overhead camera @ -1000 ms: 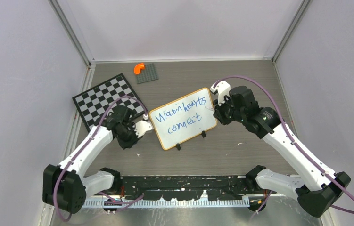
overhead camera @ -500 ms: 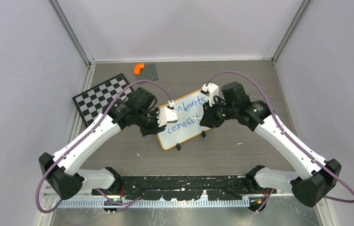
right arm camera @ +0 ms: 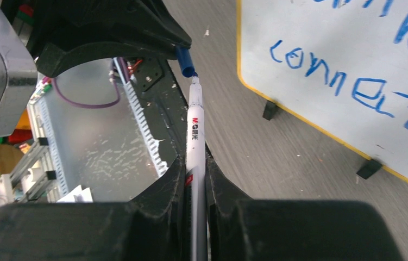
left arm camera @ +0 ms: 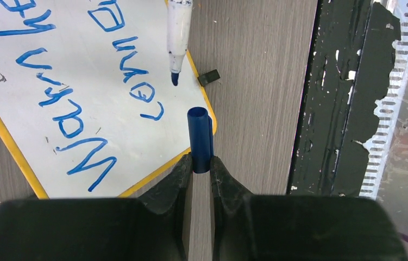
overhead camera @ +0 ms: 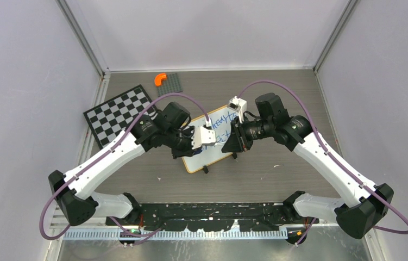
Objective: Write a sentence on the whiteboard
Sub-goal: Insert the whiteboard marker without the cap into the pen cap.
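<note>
Marker [right arm camera: 195, 133] in right hand [right arm camera: 194, 168] points toward blue cap [left arm camera: 200, 138] in left hand [left arm camera: 200, 163].

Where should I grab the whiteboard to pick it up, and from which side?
Take the whiteboard by its near long edge, between the two black feet, coming from the front. The feet seem to lift that edge, leaving room for a lower finger.

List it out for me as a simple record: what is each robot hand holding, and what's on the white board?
left gripper: shut on blue cap
right gripper: shut on marker, tip bare
cap and marker: apart, tip near the cap's open end
whiteboard: bears a blue sentence in two lines
</note>
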You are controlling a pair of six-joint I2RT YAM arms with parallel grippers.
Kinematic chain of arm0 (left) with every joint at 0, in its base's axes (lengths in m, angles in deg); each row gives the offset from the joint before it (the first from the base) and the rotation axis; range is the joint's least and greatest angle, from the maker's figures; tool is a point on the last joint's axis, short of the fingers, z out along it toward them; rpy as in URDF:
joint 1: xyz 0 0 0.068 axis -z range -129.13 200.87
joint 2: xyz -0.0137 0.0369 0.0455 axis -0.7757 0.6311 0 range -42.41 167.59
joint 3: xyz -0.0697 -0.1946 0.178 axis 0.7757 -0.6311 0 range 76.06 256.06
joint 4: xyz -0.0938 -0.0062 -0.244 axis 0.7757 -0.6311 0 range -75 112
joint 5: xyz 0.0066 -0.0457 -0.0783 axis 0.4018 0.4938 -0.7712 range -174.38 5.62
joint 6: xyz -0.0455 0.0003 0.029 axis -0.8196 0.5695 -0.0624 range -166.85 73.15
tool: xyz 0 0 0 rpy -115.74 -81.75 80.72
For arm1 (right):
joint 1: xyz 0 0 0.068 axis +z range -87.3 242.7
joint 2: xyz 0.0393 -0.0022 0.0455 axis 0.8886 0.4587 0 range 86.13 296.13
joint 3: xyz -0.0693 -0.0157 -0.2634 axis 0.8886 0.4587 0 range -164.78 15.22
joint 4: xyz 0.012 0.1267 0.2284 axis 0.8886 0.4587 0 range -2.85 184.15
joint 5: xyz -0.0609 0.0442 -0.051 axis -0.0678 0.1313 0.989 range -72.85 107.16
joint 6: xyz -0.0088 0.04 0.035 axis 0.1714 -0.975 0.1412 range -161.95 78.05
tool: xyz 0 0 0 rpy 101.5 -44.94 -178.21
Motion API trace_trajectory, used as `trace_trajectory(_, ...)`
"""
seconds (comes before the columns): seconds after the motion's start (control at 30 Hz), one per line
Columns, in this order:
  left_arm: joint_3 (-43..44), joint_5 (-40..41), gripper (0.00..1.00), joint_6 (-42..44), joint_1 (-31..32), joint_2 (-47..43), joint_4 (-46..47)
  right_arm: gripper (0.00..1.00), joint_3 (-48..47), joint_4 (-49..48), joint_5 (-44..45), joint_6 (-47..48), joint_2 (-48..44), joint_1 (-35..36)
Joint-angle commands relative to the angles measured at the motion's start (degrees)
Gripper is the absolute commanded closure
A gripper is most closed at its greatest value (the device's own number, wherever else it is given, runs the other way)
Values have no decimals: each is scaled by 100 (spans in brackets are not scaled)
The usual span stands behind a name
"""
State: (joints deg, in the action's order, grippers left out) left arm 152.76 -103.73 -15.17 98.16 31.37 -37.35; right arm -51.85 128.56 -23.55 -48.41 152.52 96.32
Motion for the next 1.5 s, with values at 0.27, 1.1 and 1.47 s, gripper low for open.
trace_trajectory(0.27,-311,-104,100,76,7,-493,152,100,-249,16,-789,-111,71,-19)
trace_trajectory(1.1,-77,-631,100,59,17,-592,205,100,-200,4,-974,-98,263,61)
trace_trajectory(1.47,-4,-678,100,46,17,-503,216,100,-200,174,-882,87,284,125)
